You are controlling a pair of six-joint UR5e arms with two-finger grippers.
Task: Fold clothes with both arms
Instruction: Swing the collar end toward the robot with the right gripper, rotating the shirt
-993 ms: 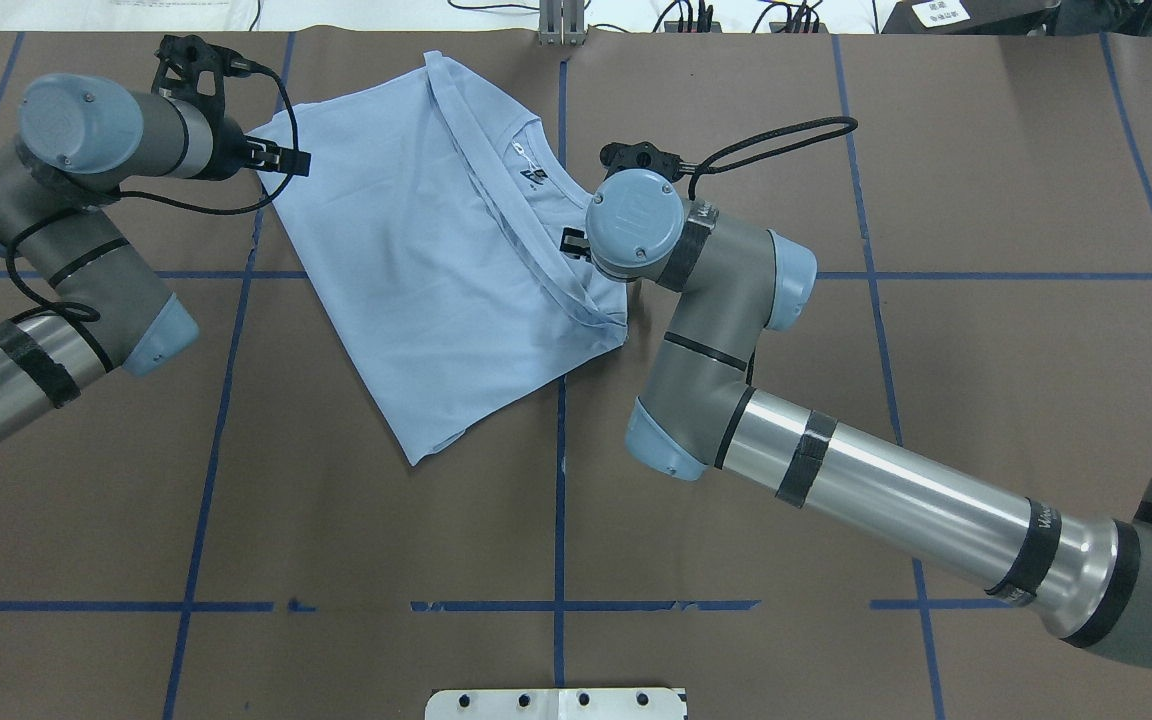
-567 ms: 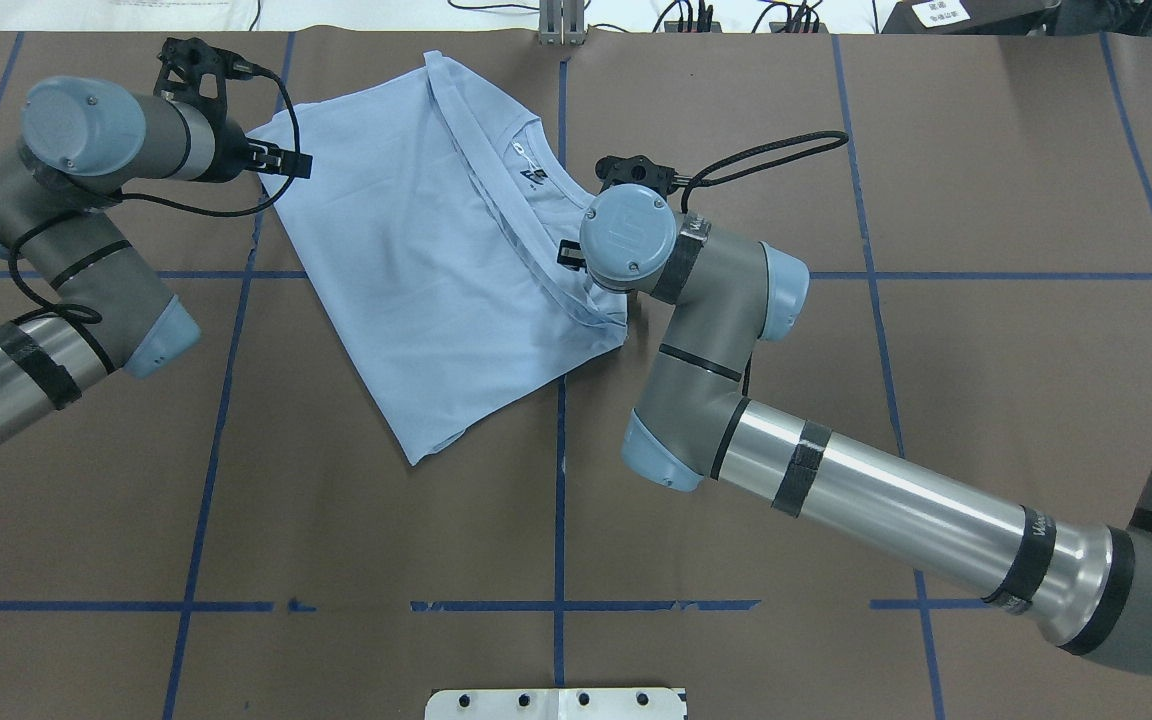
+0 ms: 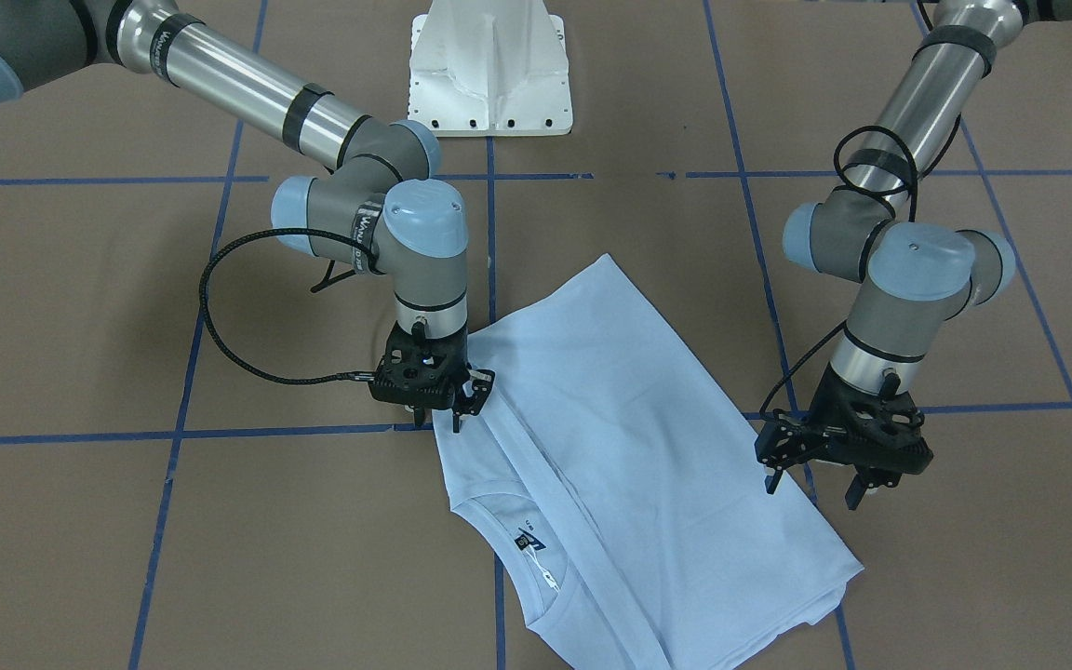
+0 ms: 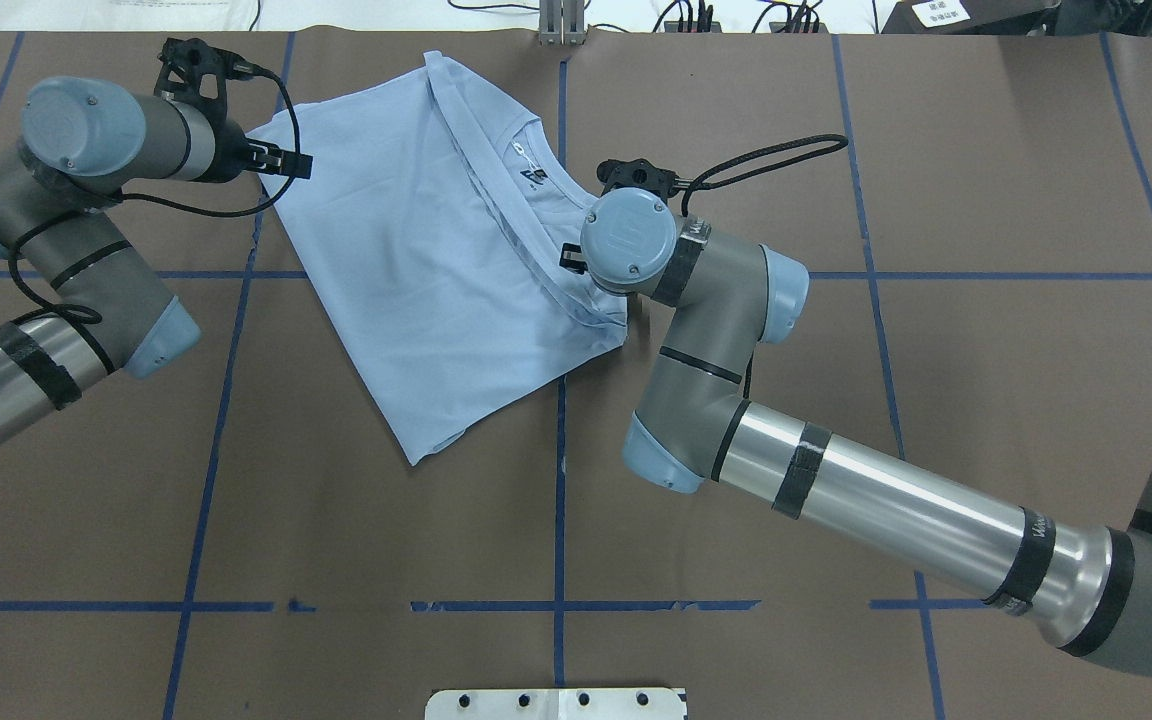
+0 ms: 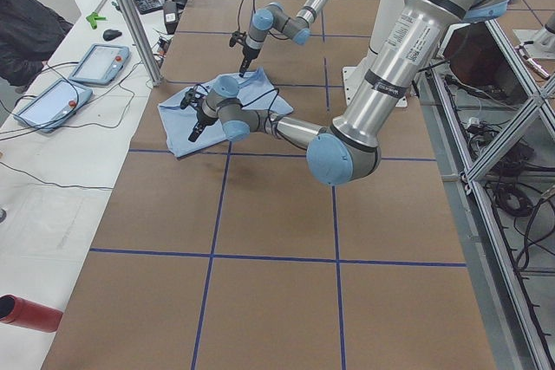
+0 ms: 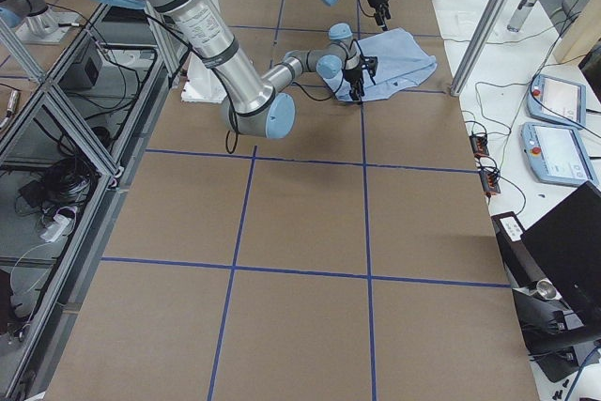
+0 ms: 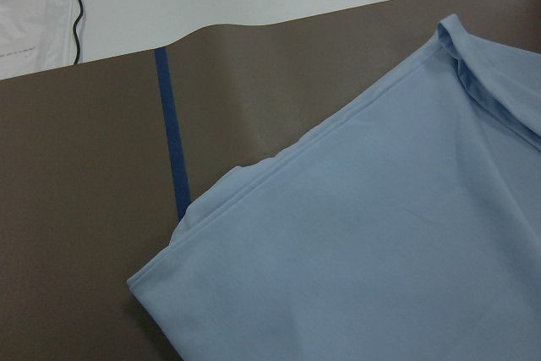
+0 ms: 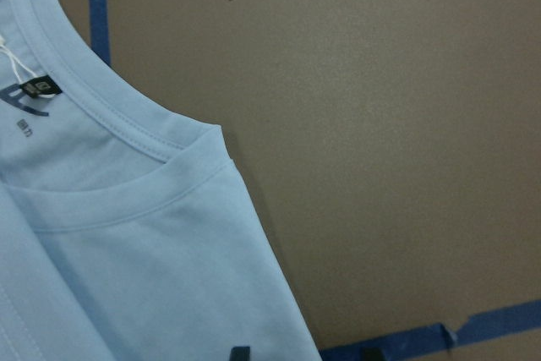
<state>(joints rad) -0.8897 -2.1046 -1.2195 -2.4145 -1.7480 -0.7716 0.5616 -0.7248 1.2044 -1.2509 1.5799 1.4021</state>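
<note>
My right arm (image 4: pixel 886 505) starts close to me and lies low over the bench (image 4: pixel 986 330). It bends at the elbow, and its wrist points straight down. My right end effector (image 3: pixel 438 421) hangs at the right edge of the T-shirt (image 4: pixel 416 280), just beside the collar (image 8: pixel 110 116). Its fingers are a little apart and hold nothing (one tip is over the cloth, the other over bare bench).

The T-shirt lies folded and flat in the middle of the bench. It sits on a slant. Its long way runs from a corner near me, by the middle blue tape line (image 4: pixel 558 500), up and away to my left. The collar and the dark neck label (image 8: pixel 42 88) are on its far right side, and the neck hole opens to the right.

Farther off, my left arm (image 4: pixel 86 270) comes in from the side and doubles back. My left end effector (image 3: pixel 814 490) points down over the T-shirt's far left corner. Its fingers are spread wide, with nothing in them.
</note>
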